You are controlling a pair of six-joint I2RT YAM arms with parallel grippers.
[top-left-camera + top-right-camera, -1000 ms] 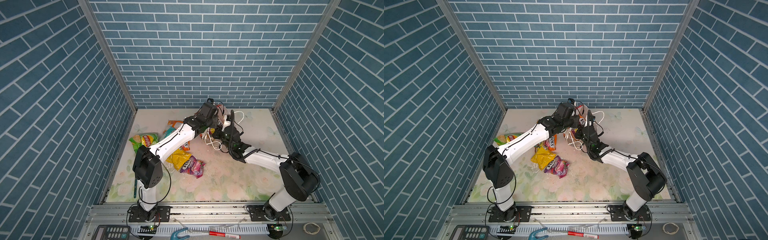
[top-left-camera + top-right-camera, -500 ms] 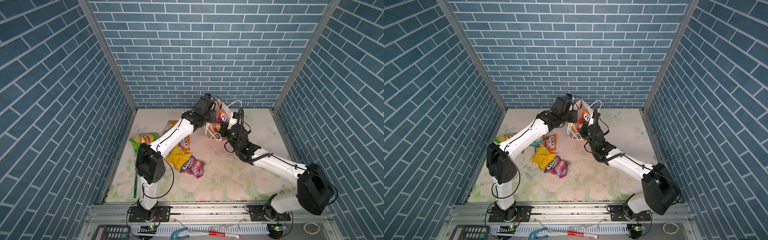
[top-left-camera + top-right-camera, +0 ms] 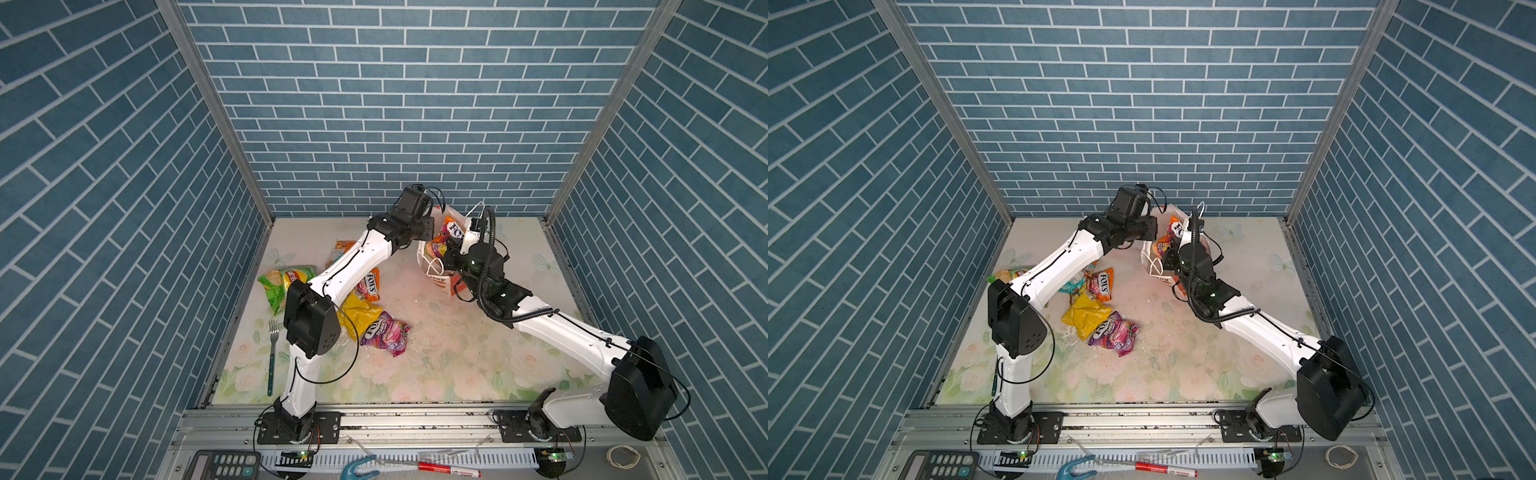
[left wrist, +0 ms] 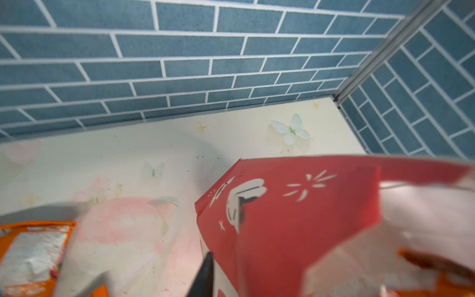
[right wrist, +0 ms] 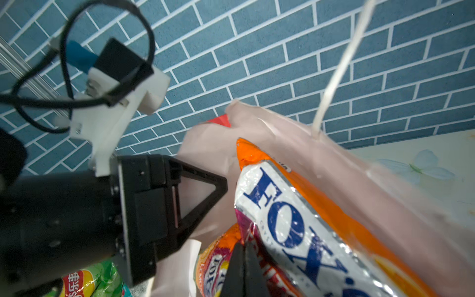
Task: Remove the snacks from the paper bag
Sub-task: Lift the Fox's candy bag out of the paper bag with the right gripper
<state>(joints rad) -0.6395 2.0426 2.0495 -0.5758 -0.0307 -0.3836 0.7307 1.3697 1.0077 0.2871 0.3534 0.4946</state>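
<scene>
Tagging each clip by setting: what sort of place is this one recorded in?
Most likely a staged robot test booth, not a home: blue brick-print panels enclose a floral tabletop, and the left arm and right arm are bolted to an aluminium rail along its front.

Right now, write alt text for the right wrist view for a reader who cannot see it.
An orange FOX'S candy packet pokes from the mouth of the paper bag, with the right gripper, its black fingers pressed together, just in front of it. The left gripper is close beside the bag, against a blue brick wall.
</scene>
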